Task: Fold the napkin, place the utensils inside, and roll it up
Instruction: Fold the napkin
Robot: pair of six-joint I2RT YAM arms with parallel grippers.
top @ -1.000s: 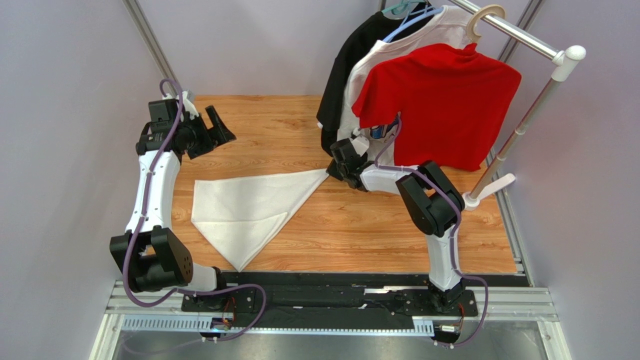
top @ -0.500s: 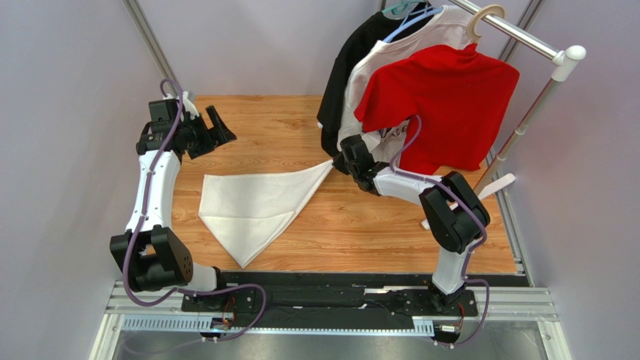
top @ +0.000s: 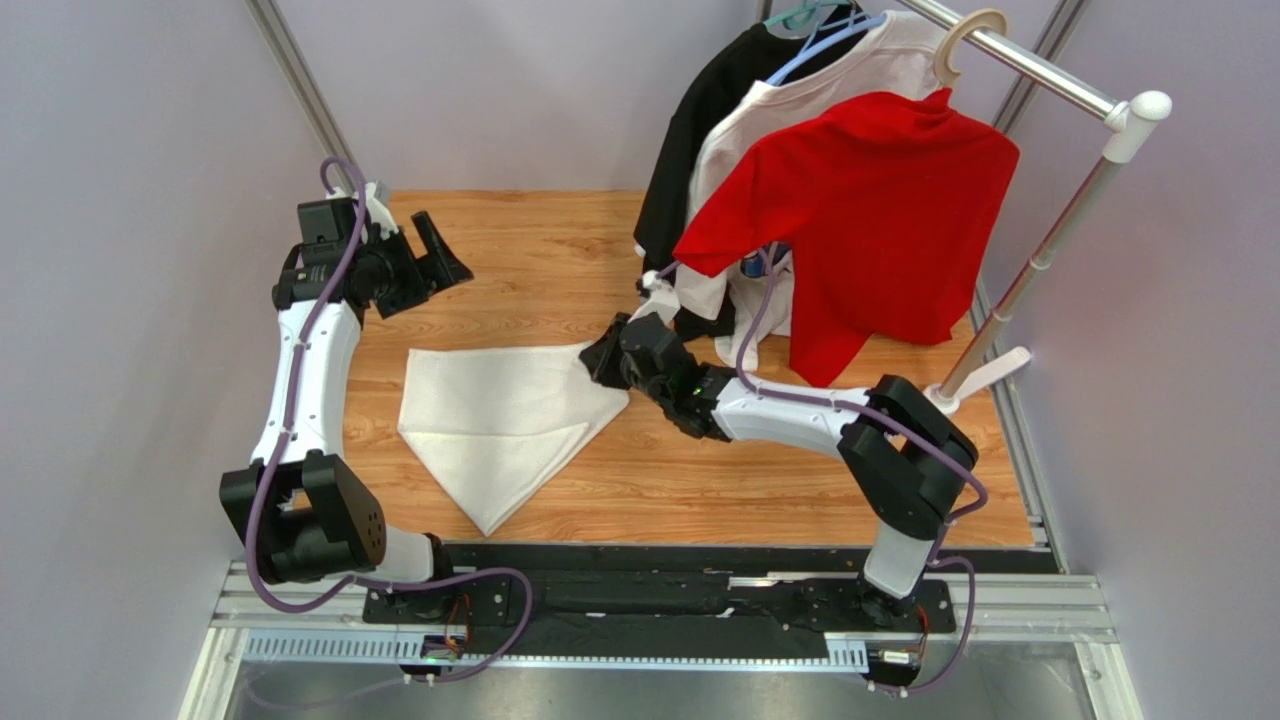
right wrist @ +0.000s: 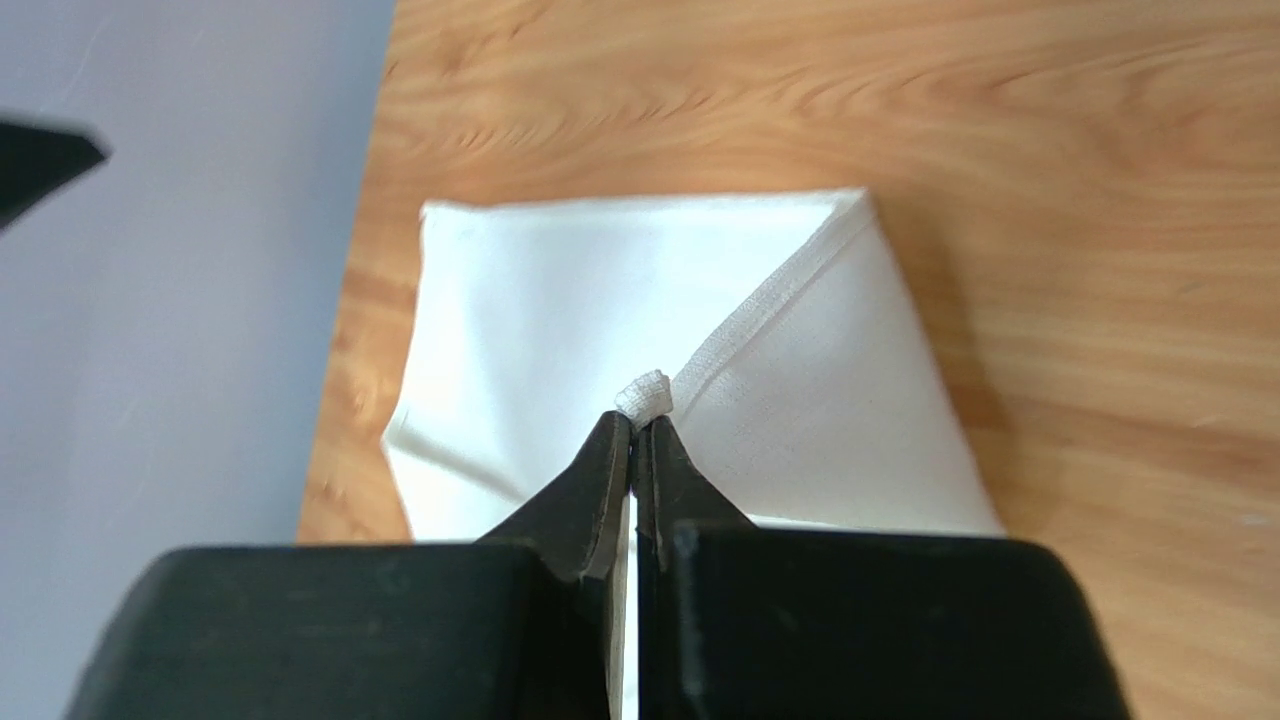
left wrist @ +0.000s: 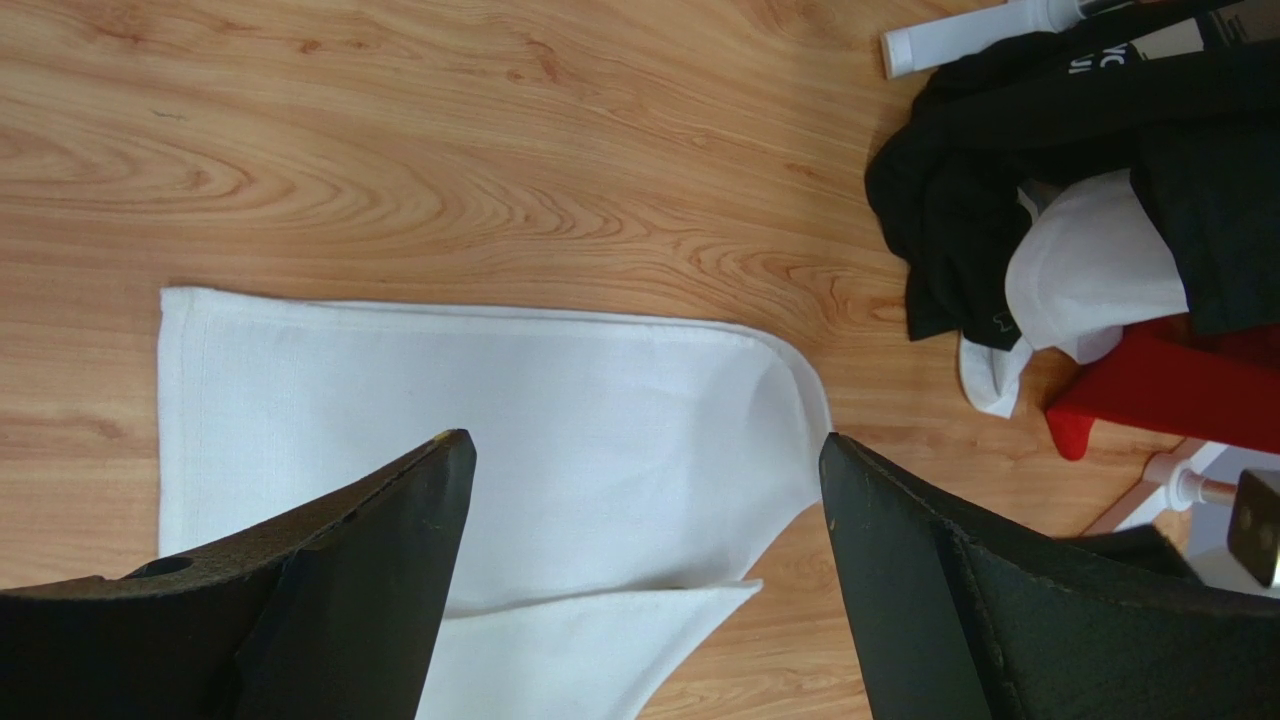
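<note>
The only writing I can find is a scrap of white lettering [left wrist: 1109, 68] on dark fabric at the edge of the left wrist view, too cut off to read. The napkin [top: 504, 420] itself is plain, with no label showing.

The counter [top: 721, 450] is warm, strongly grained wood, closed in by pale grey walls [top: 135, 180]. At its far right a metal rail [top: 1037, 68] carries a black shirt [top: 706, 113], a white shirt [top: 781, 113] and a red shirt [top: 872, 210] on hangers.

The napkin lies folded on the left half of the counter, one point towards the near edge. The right hand [right wrist: 634, 435] is pinched tight on a corner of it, held up over the cloth. The left hand [top: 436, 252] hangs above the far left of the counter, spread wide and holding nothing.
</note>
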